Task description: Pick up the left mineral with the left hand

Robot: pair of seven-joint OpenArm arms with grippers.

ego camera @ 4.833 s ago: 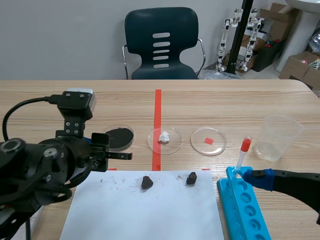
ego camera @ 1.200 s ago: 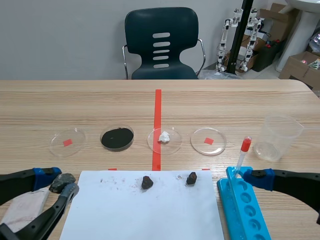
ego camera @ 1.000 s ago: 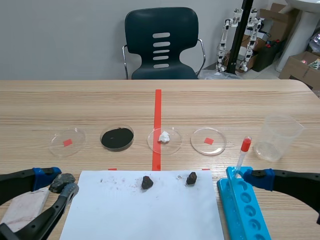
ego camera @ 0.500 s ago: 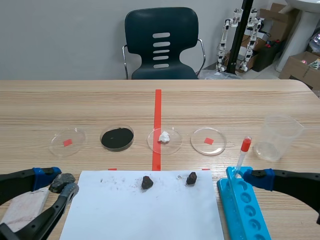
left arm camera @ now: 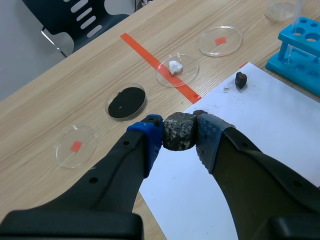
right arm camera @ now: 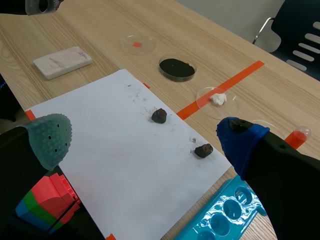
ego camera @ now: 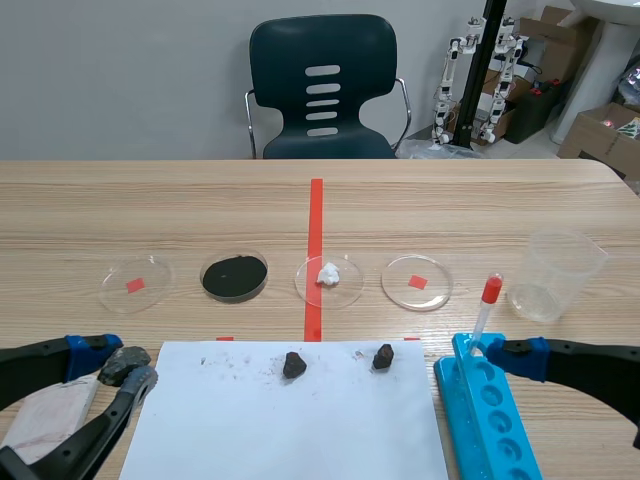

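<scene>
rough grey-black mineral, pinched between the left jaws

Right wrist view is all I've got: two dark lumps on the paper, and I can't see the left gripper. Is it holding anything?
Observer: Yes. The left gripper is shut on a rough grey-black mineral.
Operator: Where is it?
Observer: Scene view puts it just off the left edge of the paper, by the pale block.
Operator: Anything beyond the blue rack?
Observer: A clear beaker stands on the table, beyond the rack and to its right.
</scene>
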